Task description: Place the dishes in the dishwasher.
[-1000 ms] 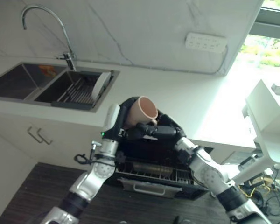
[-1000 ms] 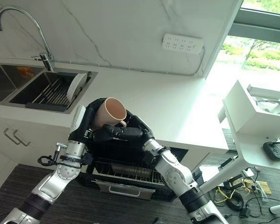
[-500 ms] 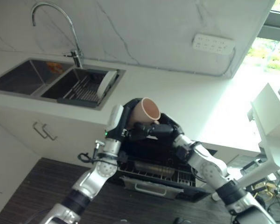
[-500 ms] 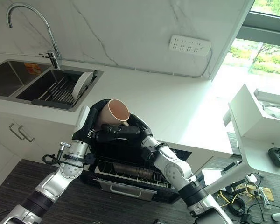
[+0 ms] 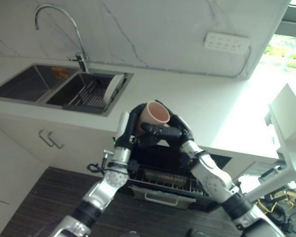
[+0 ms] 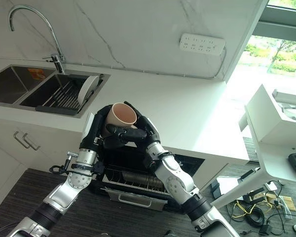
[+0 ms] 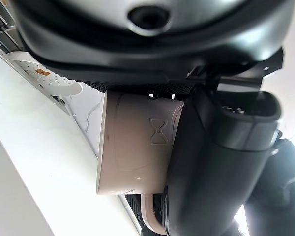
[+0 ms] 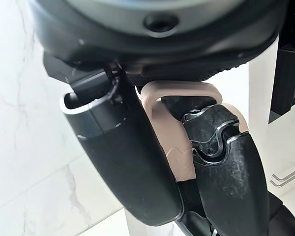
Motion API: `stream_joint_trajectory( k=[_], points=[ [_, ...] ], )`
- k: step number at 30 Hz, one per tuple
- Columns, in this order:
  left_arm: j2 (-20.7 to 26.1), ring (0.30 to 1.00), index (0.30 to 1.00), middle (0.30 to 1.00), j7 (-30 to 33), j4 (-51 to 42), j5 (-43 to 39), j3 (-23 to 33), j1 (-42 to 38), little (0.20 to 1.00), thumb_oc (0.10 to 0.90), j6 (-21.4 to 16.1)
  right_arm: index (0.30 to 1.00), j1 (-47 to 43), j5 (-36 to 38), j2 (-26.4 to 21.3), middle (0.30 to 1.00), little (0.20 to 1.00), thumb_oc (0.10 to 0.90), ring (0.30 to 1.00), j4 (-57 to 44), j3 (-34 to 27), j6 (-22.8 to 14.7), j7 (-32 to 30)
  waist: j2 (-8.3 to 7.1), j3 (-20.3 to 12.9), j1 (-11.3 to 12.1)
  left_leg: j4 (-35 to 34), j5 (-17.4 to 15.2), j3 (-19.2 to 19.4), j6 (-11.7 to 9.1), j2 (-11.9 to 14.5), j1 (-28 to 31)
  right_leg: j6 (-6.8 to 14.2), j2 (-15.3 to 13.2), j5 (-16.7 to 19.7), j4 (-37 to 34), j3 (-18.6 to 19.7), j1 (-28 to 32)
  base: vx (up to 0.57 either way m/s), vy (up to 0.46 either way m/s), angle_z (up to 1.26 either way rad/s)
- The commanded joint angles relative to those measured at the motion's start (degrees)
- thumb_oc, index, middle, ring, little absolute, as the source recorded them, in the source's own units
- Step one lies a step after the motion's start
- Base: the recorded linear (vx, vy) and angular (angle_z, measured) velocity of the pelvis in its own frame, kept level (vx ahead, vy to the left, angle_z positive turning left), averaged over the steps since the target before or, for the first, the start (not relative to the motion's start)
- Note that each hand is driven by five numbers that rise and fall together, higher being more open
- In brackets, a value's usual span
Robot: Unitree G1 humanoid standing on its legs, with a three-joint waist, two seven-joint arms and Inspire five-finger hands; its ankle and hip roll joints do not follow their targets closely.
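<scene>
Above the open dishwasher (image 5: 177, 182), left eye view: pink mug (image 5: 153, 116) being gripped by the left hand in mid-air, likely a handover before loading. Left hand (image 5: 133, 123) is curling round the body; right hand (image 5: 170, 133) is closing from the other side. Mouth is facing up and toward the wall; long axis tilted.

Right eye view: a plate (image 6: 88, 88) is standing in the sink rack (image 6: 64, 96).

Left wrist view: the thumb is pressing the mug wall.

Right wrist view: fingers (image 8: 226, 167) are hooking round the mug handle (image 8: 174, 93).
</scene>
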Motion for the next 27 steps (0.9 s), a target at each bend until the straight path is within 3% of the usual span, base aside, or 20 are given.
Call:
stream_joint_trajectory(
  k=[1,4,5,6,7,13,21,22,23,27],
  points=[
    [-0.97,0.3,0.3,0.3,-2.31,-5.8,-0.17,-7.07,-6.54,0.3,0.4,-5.39,0.9,-12.97,3.87,8.85,0.9,0.9,0.8,0.9,-8.91,-2.53,-7.02,5.72,-1.06,-2.14,1.0,2.38,-4.02,-3.16,1.35,0.76,0.83,5.98,-4.17,-3.59,0.76,0.76,2.88,0.0,0.0,0.0],
    [-1.07,0.3,0.3,0.3,-2.44,-5.95,0.82,-8.08,-7.16,0.3,0.4,-5.37,0.9,-13.66,5.1,8.61,0.9,0.9,0.8,0.9,-8.57,-1.39,-4.8,7.74,-1.18,-2.24,1.16,2.38,-3.97,-3.28,1.4,0.66,0.66,6.06,-4.24,-3.57,0.76,0.53,2.88,0.0,-0.004,0.03],
    [-0.9,0.3,0.3,0.3,-2.51,-6.07,1.38,-8.4,-7.44,0.3,0.4,-5.18,0.601,-13.79,6.13,8.46,0.601,0.601,0.601,0.601,-8.15,-0.96,-3.49,8.99,-1.21,-2.28,1.19,2.38,-3.92,-3.31,1.41,0.68,0.6,6.09,-4.25,-3.54,0.76,0.46,2.86,0.0,-0.005,0.05],
    [-0.84,0.3,0.3,0.3,-2.41,-6.12,1.54,-8.59,-7.55,0.3,0.4,-5.18,0.484,-13.89,6.42,8.3,0.484,0.484,0.522,0.484,-7.91,-0.62,-2.95,9.83,-1.25,-2.3,1.23,2.38,-3.88,-3.31,1.42,0.72,0.59,6.08,-4.26,-3.55,0.76,0.38,2.9,0.0,-0.005,0.06],
    [-0.78,0.3,0.3,0.3,-2.25,-5.99,1.96,-8.82,-7.76,0.3,0.4,-5.28,0.3,-13.9,7.09,8.18,0.3,0.3,0.4,0.3,-7.63,-0.06,-3.22,10.65,-1.27,-2.3,1.27,2.38,-3.83,-3.31,1.44,0.75,0.57,6.08,-4.27,-3.55,0.76,0.33,2.93,0.0,-0.004,0.08],
    [-0.6,0.3,0.3,0.3,-2.45,-5.15,2.32,-9.81,-8.37,0.3,0.4,-5.69,0.3,-13.79,5.47,7.32,0.3,0.3,0.4,0.3,-8.07,1.04,-3.85,13.27,-1.45,-2.44,1.23,2.38,-3.67,-3.41,1.44,0.79,0.44,6.16,-4.35,-3.36,0.76,0.07,2.91,0.0,-0.001,0.02],
    [-0.9,0.3,0.3,0.3,-3.78,-3.22,4.79,-12.15,-9.6,0.3,0.4,-4.86,0.3,-13.73,10.84,9.07,0.3,0.3,0.4,0.3,-6.42,2.1,-3.12,12.37,-1.2,-2.47,1.11,2.38,-3.48,-3.49,1.57,0.97,0.31,6.18,-4.3,-3.28,0.76,-0.06,2.98,0.0,0.0,0.0],
    [-0.92,0.575,0.575,0.575,-4.01,-2.95,4.61,-12.59,-9.79,0.575,0.584,-4.79,0.3,-13.63,11.79,9.36,0.3,0.3,0.4,0.3,-6.26,2.09,-3.05,12.29,-1.18,-2.5,1.05,2.38,-3.47,-3.48,1.59,0.96,0.27,6.22,-4.32,-3.25,0.76,-0.09,2.96,0.0,0.0,0.0],
    [-0.95,0.9,0.9,0.9,-4.11,-2.78,4.8,-12.95,-9.84,0.9,0.8,-5.02,0.3,-13.57,12.53,9.54,0.3,0.3,0.4,0.3,-6.05,2.13,-3.05,12.33,-1.16,-2.53,0.99,2.38,-3.43,-3.42,1.57,1.04,0.24,6.24,-4.32,-3.27,0.76,-0.12,2.95,0.0,0.0,0.0],
    [-0.7,0.9,0.9,0.9,-6.95,-2.52,5.88,-14.59,-10.88,0.9,0.8,-4.04,0.3,-13.46,12.22,9.87,0.3,0.3,0.4,0.3,-6.23,2.44,-3.8,11.07,-0.93,-2.52,0.58,2.38,-3.36,-3.03,1.55,1.34,0.18,6.36,-4.38,-3.18,0.76,-0.12,2.77,-0.01,0.004,0.04]
  ],
)
